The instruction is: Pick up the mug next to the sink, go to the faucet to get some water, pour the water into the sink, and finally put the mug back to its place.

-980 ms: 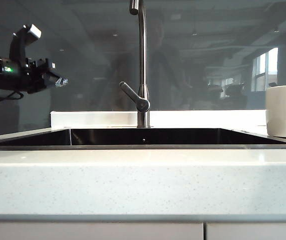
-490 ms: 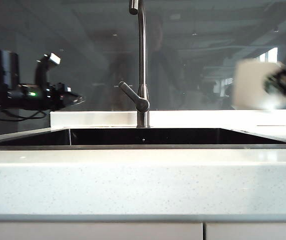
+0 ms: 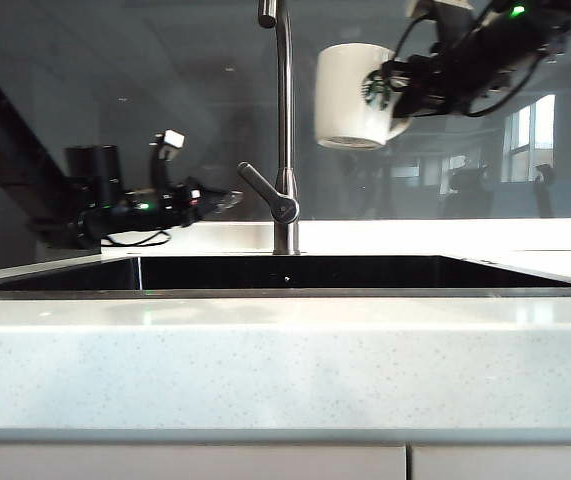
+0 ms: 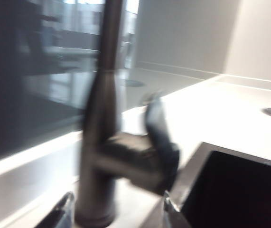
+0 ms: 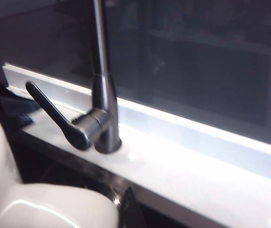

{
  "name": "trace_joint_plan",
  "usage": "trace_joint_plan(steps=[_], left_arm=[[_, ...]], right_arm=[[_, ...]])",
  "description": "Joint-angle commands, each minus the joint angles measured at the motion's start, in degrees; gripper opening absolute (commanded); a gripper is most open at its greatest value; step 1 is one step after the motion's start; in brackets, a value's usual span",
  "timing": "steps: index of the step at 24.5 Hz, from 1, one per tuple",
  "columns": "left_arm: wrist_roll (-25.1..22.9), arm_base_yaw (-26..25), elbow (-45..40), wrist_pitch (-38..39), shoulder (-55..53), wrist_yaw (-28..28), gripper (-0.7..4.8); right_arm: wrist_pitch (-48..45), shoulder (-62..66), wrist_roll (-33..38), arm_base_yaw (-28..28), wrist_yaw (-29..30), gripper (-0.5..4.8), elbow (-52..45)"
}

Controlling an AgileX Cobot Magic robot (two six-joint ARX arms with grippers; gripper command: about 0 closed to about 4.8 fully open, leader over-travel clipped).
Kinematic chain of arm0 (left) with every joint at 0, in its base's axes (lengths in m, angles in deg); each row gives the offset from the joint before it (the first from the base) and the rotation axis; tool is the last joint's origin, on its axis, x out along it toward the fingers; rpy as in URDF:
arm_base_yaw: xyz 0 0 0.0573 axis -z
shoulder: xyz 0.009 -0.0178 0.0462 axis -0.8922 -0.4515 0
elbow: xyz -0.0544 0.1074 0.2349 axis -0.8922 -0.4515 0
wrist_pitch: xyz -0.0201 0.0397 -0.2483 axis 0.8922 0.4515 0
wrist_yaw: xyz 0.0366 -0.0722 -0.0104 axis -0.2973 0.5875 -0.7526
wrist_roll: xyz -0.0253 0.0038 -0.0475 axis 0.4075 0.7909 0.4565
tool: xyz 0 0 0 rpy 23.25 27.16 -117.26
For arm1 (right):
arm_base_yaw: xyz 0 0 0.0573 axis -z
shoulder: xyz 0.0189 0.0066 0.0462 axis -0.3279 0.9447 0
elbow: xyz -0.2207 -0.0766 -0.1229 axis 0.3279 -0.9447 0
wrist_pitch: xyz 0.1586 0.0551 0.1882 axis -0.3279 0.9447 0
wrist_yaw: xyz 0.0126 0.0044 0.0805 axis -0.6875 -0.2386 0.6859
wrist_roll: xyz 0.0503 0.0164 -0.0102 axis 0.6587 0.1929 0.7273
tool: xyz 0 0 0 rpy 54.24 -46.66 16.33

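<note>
Your right gripper (image 3: 400,85) clasps the mug (image 3: 353,95) high beside the faucet (image 3: 283,130). Left gripper (image 4: 116,209) near the lever, blurred, apparently spread; only your exterior view shows the logo.

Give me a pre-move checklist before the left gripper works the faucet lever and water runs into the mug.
1. Mug held by right gripper: ok, lifted clear of the counter.
2. Mug upright: ok.
3. Mug under the faucet spout: not ok, the mug is still to one side of it.
4. Left gripper open: ok, fingertips spread apart.
5. Left gripper at the lever: not ok, just short of it.
6. Sink beneath: ok.
</note>
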Motion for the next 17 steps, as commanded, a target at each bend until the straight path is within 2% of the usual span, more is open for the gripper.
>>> trace_joint_plan(steps=[1, 5, 17], left_arm=[[-2.45, 1.22, 1.18, 0.07, 0.39, -0.09, 2.30], [-2.60, 2.73, 2.38, -0.87, 0.37, -3.48, 2.39], [-0.55, 4.74, 2.49, -5.22, 0.39, -3.19, 2.38]], right_arm=[[-1.27, 2.89, 0.74, -1.33, -0.11, -0.09, 5.57], [2.47, 8.57, 0.39, -2.75, 0.02, -0.09, 13.73], [3.63, 17.18, -0.61, -7.30, 0.74, -0.09, 30.16]])
